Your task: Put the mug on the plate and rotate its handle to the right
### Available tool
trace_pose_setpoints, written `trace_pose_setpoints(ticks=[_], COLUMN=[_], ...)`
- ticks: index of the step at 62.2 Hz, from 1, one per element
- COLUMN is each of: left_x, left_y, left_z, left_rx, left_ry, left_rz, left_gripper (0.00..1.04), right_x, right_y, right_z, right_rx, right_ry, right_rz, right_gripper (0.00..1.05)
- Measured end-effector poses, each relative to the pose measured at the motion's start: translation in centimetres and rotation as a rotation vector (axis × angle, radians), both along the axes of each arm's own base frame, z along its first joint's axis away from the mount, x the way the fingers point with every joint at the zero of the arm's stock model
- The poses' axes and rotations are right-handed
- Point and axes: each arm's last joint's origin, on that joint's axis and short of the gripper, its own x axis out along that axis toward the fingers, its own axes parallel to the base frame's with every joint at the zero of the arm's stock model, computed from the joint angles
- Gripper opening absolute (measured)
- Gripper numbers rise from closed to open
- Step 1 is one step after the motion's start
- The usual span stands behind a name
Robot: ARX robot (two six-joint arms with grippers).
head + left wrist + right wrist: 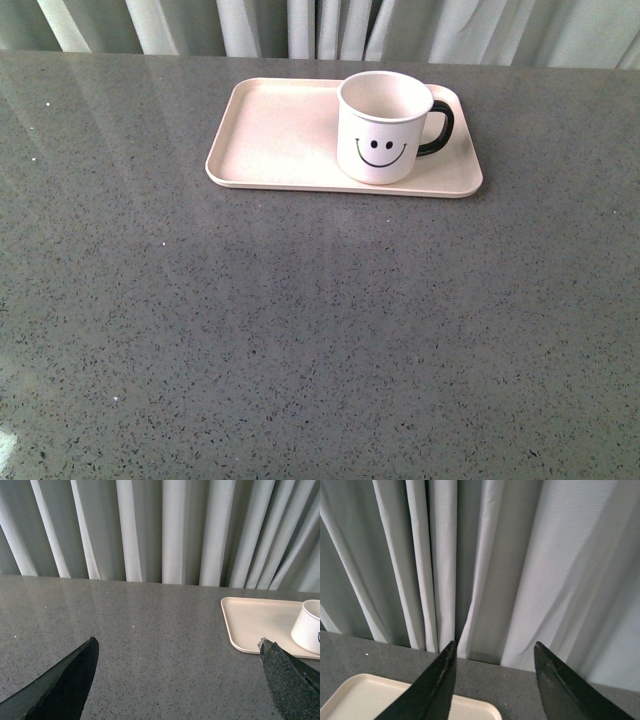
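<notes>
**Mug already on the plate, handle to the right, both claws free**

The mug (384, 128) stands upright on the right part of the plate (270, 130), which lies on the grey tabletop (300, 330) in front of a pale curtain (320, 25). In the front view the smiley face looks toward the robot and the black handle (441, 128) sticks out to the robot's right side. From this I judge that both parts of the task are already done, or very nearly.

The left claw (177, 672) is wide open and holds nothing. Only bare tabletop is between its two dark fingers (65, 685). The plate and the mug lie ahead of this claw and off to the side of one finger, near it but apart from it.

The right claw (492, 670) is also open, a bit less wide, and empty. It is tilted up toward the curtain. A corner of the plate (365, 695) shows just under and beyond its fingers (432, 690); the mug itself is not in this view.

The relation that matters is the handle direction. If a small correction is wanted, the handle lies on the right arm's side, so the right claw seems better placed to reach it. Which claw is really nearer, I cannot tell.
</notes>
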Motion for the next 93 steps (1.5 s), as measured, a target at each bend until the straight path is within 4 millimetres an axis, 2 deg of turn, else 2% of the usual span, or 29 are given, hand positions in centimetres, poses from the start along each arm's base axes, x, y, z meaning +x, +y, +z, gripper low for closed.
trace_pose_setpoints(ticks=[8,19,30,44,59,93], left_x=[0.0,0.0,0.0,0.0,0.0,0.0], left_y=[0.0,0.0,0.0,0.0,0.0,0.0], left_z=[0.0,0.0,0.0,0.0,0.0,0.0], left_rx=[0.0,0.0,0.0,0.0,0.0,0.0], left_ry=[0.0,0.0,0.0,0.0,0.0,0.0], left_rz=[0.0,0.0,0.0,0.0,0.0,0.0], left_gripper=[0.96,0.96,0.96,0.96,0.96,0.96], right_x=[-4.1,-8.3,-12.0,-16.9,-20.0,-23.4], right_y=[-0.6,-1.0,-2.4,-2.4,-2.4,-2.4], right_z=[-2.3,-3.6,-4.6,-5.7,-7.2,-6.3], right_rx=[0.008,0.01,0.011,0.011,0.011,0.011], right_ry=[0.038,0.046,0.051,0.054,0.067,0.036], right_rz=[0.004,0.01,0.001,0.005,0.004,0.005], right_gripper=[0.02,0.02,0.02,0.02,0.02,0.02])
